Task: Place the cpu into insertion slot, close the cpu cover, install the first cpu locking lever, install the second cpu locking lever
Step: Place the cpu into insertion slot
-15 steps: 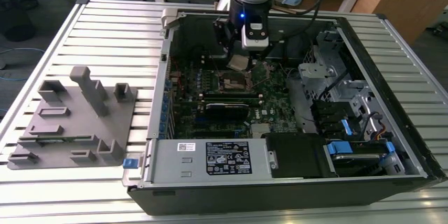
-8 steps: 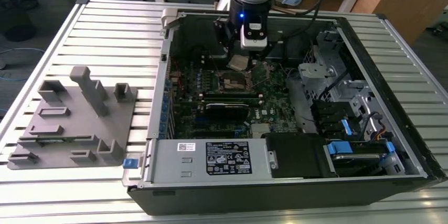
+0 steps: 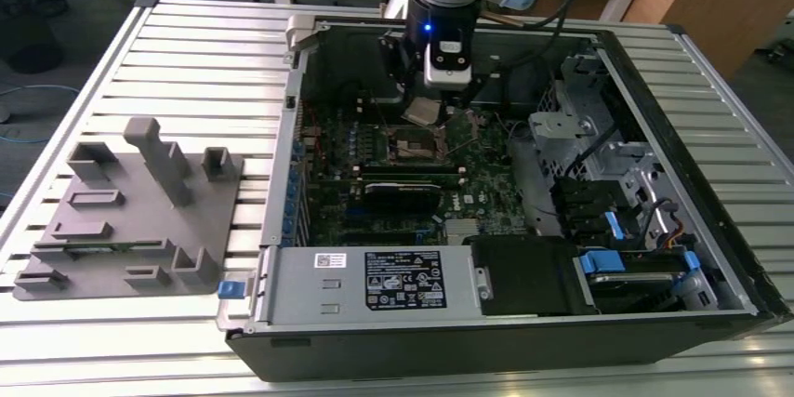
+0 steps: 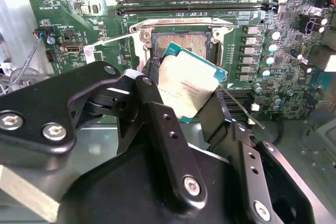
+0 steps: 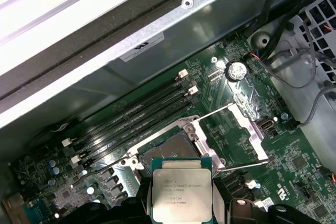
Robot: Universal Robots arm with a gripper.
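The gripper [image 4: 182,98] held the cpu [image 4: 189,80] pinched just above the empty insertion slot [image 5: 169,148], its cpu cover [image 5: 247,123] not yet closed.

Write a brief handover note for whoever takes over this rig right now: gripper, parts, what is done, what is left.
The gripper is shut on the cpu, holding it above the insertion slot, not seated.
The cpu cover appears swung open beside the slot.
Done: cpu gripped and over the slot.
Left: seating the cpu, closing the cover, and the locking levers, which look unlatched.
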